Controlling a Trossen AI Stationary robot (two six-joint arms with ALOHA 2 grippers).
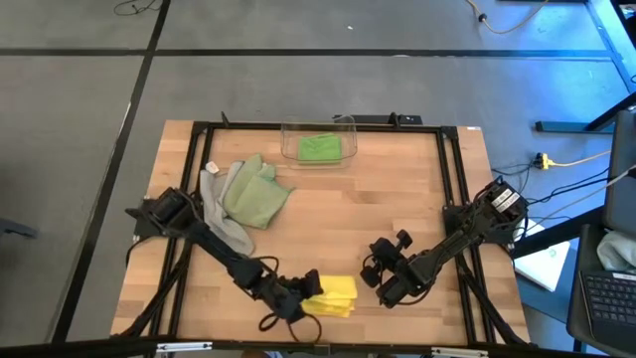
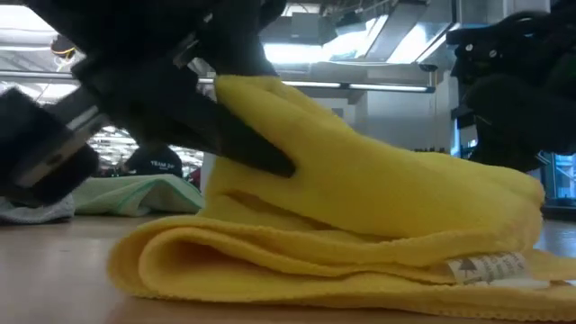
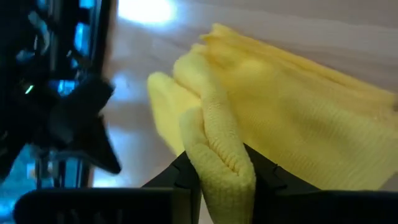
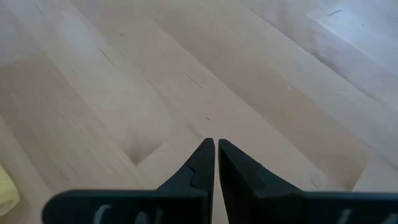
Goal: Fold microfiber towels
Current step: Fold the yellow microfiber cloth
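light: bright overhead, blue tint | glare: tabletop | blur: close-up views soft

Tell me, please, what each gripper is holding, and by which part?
Left gripper pinches a bunched fold of the yellow towel; right gripper holds nothing.

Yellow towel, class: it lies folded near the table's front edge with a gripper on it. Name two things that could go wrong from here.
1. The left gripper has a fold of the yellow towel pinched between its fingers; if it pulls away before fully letting go, the layers could be dragged open.
2. The towel lies close to the table's front edge, so a tug could pull it off. The right gripper, shut over bare wood, is not steadying it.
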